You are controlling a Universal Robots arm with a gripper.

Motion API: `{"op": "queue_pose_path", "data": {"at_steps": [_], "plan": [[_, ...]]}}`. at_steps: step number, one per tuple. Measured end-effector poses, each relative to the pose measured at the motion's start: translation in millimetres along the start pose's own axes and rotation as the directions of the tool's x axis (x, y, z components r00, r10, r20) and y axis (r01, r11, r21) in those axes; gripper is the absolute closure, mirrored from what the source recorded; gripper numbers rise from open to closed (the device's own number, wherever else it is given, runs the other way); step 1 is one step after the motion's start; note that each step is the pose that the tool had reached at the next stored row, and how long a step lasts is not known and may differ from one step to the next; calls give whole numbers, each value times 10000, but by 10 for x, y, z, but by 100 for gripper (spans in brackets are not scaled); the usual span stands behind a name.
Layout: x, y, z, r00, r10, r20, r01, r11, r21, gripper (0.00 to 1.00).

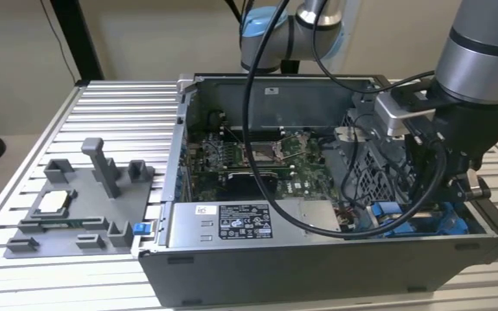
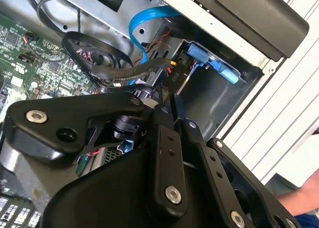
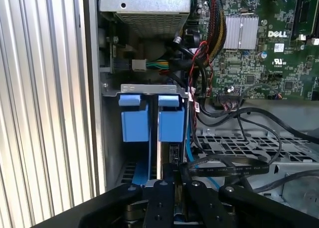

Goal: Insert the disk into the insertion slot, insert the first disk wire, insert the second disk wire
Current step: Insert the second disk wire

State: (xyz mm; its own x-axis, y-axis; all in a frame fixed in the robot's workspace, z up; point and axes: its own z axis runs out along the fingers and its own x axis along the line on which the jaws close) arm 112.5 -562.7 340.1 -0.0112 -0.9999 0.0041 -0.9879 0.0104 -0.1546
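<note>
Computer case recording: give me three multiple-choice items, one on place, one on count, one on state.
1. Where is the gripper? A on the grey tray; B inside the computer case; C over bare table.
2. How many blue latches are in the first wrist view? A one; B two; C four.
3. The case's side is: A open; B shut; C half covered.
Answers: B, case walls and cables surround it; B, two stand side by side; A, the circuit board lies exposed.

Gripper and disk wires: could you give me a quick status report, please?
Gripper low in the case corner, fingers together at a black wire connector. Blue latch pieces just ahead. Black cables crowd alongside.
</note>
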Motion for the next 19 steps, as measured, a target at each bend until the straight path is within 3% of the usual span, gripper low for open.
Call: {"op": "queue_pose_path", "data": {"at_steps": [19], "plan": [[-17,-1,-14,10000,1,3,-1,10000,30,100]]}}
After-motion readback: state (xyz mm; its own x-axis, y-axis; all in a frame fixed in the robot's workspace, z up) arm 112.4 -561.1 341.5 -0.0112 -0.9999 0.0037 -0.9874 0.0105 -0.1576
